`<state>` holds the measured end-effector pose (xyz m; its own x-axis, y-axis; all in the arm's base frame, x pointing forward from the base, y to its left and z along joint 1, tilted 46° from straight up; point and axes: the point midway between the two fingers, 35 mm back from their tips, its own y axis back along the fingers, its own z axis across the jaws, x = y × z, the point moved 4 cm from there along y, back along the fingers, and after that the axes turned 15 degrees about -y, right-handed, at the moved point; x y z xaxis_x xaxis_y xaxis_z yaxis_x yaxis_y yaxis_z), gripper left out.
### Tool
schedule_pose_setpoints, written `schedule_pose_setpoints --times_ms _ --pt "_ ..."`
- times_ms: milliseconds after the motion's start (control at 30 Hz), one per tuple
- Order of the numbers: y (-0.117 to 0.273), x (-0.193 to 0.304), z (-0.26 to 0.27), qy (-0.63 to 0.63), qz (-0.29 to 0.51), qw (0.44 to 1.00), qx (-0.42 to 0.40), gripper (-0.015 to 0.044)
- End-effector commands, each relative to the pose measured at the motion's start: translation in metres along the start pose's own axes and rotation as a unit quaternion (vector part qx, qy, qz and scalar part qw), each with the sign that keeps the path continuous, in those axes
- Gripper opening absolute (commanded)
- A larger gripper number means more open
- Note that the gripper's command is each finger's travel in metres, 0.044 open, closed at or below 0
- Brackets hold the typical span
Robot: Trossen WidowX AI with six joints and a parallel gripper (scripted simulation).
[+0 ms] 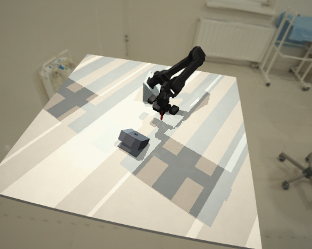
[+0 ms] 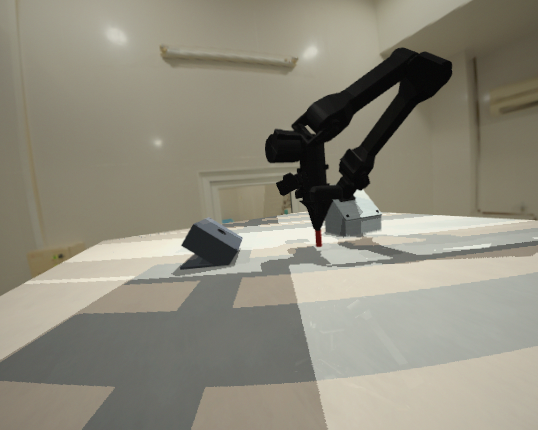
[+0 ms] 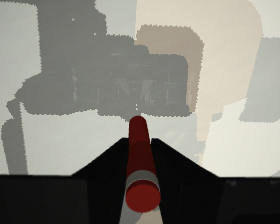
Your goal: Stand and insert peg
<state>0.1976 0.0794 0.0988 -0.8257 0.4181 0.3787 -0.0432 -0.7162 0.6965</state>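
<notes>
The red peg is upright, plain end down, its lower end looking slightly above the table. Its white band is near the top end. My gripper points down and is shut on the peg, one finger on each side. The fingers and arm hide the peg's upper part in the top and exterior views. The dark blue-grey sloped panel stands apart from the gripper, with one hole in its tilted upper face. Nothing shows in the hole.
A pale grey block with a sloped face and small dark spots stands behind the gripper, close to the arm. The arm partly hides it. Shadows and light patches cross the table.
</notes>
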Motion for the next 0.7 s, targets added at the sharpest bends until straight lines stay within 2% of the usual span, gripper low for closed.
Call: schedule_pose_setpoints --times_ms 0,667 --pt "0.011 -0.003 0.002 0.003 -0.003 1.000 0.000 0.0000" --pt "0.067 -0.005 -0.002 0.000 0.001 1.000 -0.002 0.0000"
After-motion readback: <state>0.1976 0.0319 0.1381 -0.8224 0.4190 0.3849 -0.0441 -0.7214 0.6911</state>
